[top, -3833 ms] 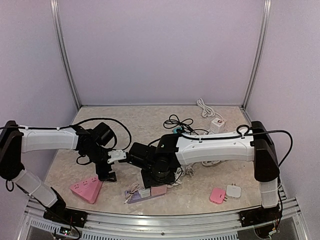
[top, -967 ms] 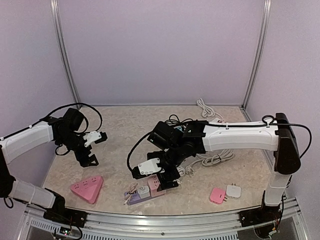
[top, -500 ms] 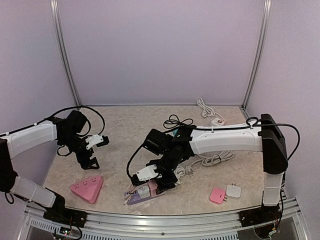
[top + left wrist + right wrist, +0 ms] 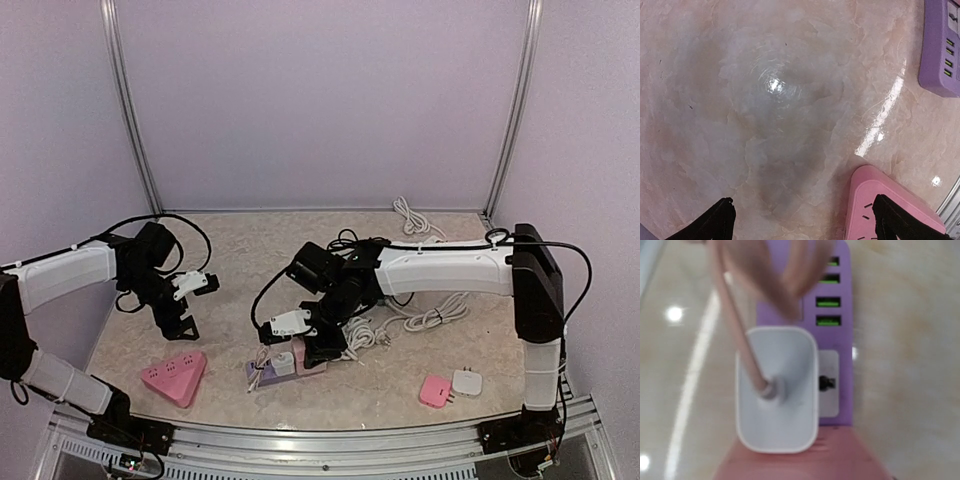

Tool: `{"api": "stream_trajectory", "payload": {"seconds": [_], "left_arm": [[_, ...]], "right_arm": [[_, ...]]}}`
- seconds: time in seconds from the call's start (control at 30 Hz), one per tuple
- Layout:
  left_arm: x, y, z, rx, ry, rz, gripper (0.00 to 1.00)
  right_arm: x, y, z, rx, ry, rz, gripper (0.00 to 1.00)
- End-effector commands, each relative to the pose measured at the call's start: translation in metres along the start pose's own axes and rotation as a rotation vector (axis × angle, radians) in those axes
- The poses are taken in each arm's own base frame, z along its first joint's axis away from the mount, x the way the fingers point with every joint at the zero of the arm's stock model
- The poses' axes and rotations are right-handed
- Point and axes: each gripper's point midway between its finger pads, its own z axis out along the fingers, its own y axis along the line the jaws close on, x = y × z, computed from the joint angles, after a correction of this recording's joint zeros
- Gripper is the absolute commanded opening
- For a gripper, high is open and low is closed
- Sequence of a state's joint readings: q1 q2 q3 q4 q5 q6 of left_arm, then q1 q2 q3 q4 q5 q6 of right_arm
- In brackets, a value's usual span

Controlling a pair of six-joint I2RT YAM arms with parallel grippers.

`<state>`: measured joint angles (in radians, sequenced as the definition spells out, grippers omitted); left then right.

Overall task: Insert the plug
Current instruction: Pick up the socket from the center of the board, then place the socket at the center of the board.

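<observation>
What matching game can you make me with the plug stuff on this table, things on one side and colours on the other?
Things:
1. triangle socket block
2. power strip
3. plug

Colours:
A. white
B. pink
C. purple

Pairs: 1-B; 2-C; 3-A

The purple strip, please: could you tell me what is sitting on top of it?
A white plug with a pink cable, and a pink block beside it. Whatever lies under them is covered.
</observation>
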<state>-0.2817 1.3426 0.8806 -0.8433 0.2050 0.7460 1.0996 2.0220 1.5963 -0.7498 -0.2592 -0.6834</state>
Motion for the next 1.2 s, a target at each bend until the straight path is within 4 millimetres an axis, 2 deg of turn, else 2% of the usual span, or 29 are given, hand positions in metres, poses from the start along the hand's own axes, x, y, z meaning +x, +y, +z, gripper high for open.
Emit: {"api": "stream_trajectory", "payload": {"seconds": [0.0, 0.13, 0.27, 0.33, 0.43, 0.5, 0.6, 0.67, 0.73, 0.83, 0.97, 1.07, 1.17], "left_arm": [[0.004, 0.008, 0.001, -0.016, 0.018, -0.017, 0.93], [0.008, 0.02, -0.003, -0.031, 0.02, -0.074, 0.93], [0.014, 0.025, -0.008, -0.039, 0.012, -0.102, 0.93], [0.018, 0.025, -0.014, -0.042, 0.002, -0.106, 0.93], [0.03, 0.012, -0.021, 0.004, 0.009, -0.084, 0.94], [0.046, -0.006, -0.024, 0.06, 0.053, -0.014, 0.94], [0.083, -0.026, -0.023, 0.098, 0.186, 0.062, 0.95], [0.11, -0.041, -0.023, 0.124, 0.276, 0.116, 0.97], [0.127, -0.048, -0.023, 0.123, 0.335, 0.15, 0.99], [0.133, -0.048, -0.025, 0.089, 0.336, 0.196, 0.99], [0.133, -0.053, -0.025, 0.103, 0.328, 0.281, 0.99], [0.129, -0.06, -0.023, 0.128, 0.328, 0.368, 0.99], [0.135, -0.056, -0.013, 0.072, 0.416, 0.481, 0.99]], "right_arm": [[0.048, -0.085, 0.011, 0.225, 0.144, 0.215, 0.4], [0.083, -0.132, 0.018, 0.271, 0.175, 0.424, 0.4], [0.099, -0.171, 0.022, 0.358, 0.157, 0.509, 0.46], [0.103, -0.191, 0.019, 0.422, 0.137, 0.55, 0.58], [0.096, -0.206, 0.014, 0.453, 0.096, 0.566, 0.78], [0.087, -0.209, 0.008, 0.451, 0.063, 0.568, 0.87], [0.07, -0.212, -0.008, 0.464, 0.006, 0.567, 0.99], [0.058, -0.212, -0.022, 0.482, -0.028, 0.546, 1.0], [0.044, -0.211, -0.037, 0.506, -0.066, 0.515, 1.0], [0.018, -0.207, -0.058, 0.522, -0.137, 0.467, 1.0], [-0.006, -0.202, -0.088, 0.571, -0.173, 0.44, 1.0], [-0.021, -0.191, -0.106, 0.606, -0.186, 0.416, 1.0], [-0.039, -0.173, -0.12, 0.634, -0.21, 0.376, 1.0]]}}
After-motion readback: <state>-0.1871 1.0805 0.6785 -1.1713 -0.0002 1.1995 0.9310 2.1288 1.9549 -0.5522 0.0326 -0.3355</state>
